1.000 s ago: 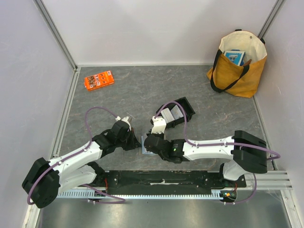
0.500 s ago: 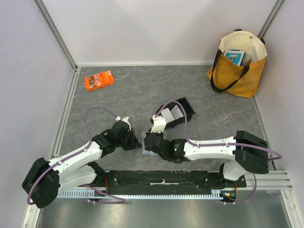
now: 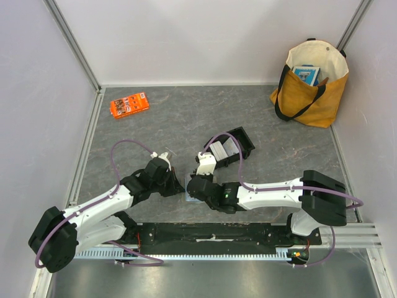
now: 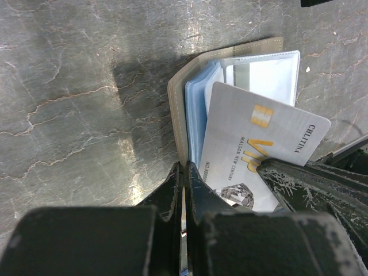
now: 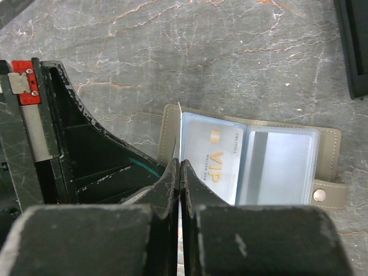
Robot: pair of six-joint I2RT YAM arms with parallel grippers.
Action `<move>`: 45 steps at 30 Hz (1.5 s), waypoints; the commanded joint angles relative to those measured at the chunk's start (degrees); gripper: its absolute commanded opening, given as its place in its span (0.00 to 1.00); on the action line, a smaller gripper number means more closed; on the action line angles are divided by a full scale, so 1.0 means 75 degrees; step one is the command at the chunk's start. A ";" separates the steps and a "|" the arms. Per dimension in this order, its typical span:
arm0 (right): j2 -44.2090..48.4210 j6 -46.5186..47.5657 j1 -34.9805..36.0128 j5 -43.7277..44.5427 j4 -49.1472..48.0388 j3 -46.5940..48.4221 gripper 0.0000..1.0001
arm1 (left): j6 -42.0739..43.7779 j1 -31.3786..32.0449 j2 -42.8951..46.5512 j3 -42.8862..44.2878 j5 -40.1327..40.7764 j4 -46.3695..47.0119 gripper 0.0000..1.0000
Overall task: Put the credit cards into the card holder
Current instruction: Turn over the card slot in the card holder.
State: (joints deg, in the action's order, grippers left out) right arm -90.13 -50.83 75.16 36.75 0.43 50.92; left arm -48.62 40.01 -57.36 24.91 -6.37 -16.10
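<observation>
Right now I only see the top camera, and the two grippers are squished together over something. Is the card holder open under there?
Observer: Yes. In the right wrist view the card holder lies open, with its blue sleeves showing.
Operator: Is there a card?
Observer: In the left wrist view, a white credit card with a gold chip and "VIP" on it leans over the sleeves.
Operator: Who's holding it?
Observer: The right gripper is pinched shut on a thin white edge, likely that card.

Pale lilac walls [image 3: 205,37], grey marbled tabletop [image 3: 186,118]
</observation>
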 commanded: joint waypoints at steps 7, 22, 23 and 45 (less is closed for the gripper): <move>0.0462 0.0109 0.0034 0.0678 0.0318 0.0090 0.00 | 0.0037 0.0021 0.0043 -0.0075 -0.0041 0.0260 0.02; 0.0861 0.0133 -0.0036 0.0866 0.0716 -0.0144 0.00 | 0.0026 0.0021 0.0066 -0.0110 -0.0029 0.0248 0.02; 0.0837 0.0109 -0.0036 0.0854 0.0728 -0.0121 0.00 | 0.0026 0.0021 0.0066 -0.0110 -0.0041 0.0248 0.02; 0.2419 0.0484 -0.2121 -0.3162 -0.1660 -0.2534 0.00 | 0.0202 0.0033 -0.0484 -0.0274 0.0146 0.0365 0.02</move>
State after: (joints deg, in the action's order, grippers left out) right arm -75.57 -48.58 61.52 26.22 0.40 35.40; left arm -48.60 39.99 -59.57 23.18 -6.09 -15.07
